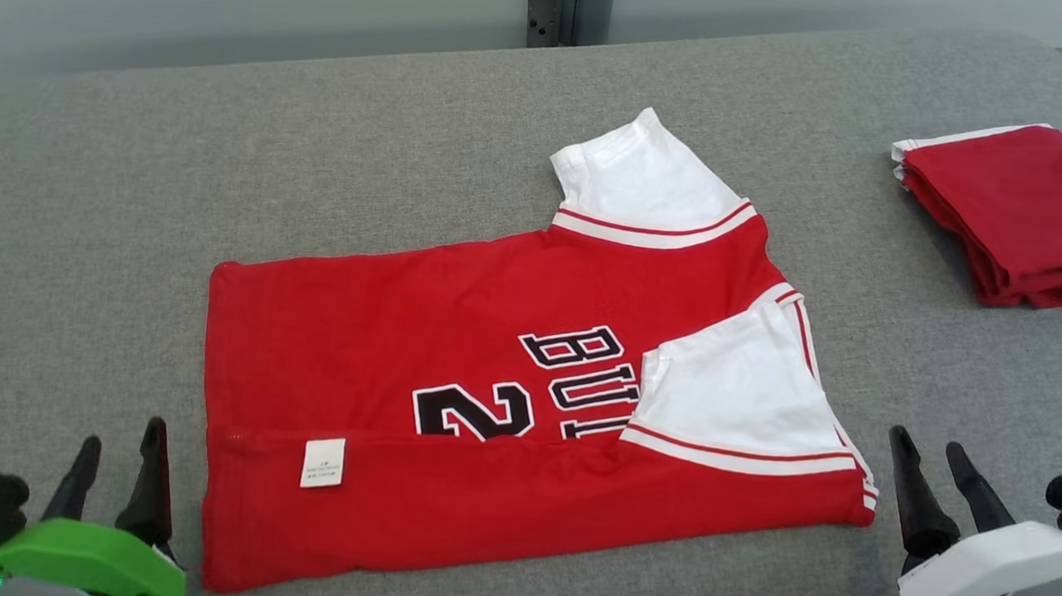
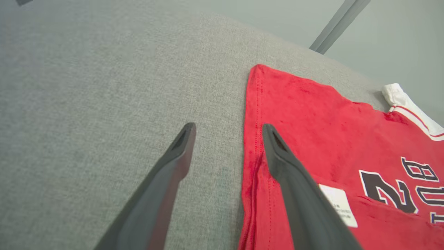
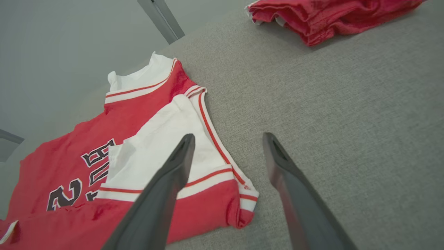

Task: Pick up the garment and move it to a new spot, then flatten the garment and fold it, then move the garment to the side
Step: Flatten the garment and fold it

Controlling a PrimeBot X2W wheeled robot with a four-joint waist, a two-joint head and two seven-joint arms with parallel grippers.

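Left claw (image 1: 122, 433) gapes empty, the half-folded garment (image 1: 378, 353) lying with its hem just right of it; right claw (image 1: 925, 440), also parted, sits just past the collar end. Grab one layer only and that fold could peel open.

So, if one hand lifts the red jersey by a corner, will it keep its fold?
Probably not: the red jersey lies thin and limp, so it should droop. The folded-over near strip with the white label would likely fall open. It looks light.
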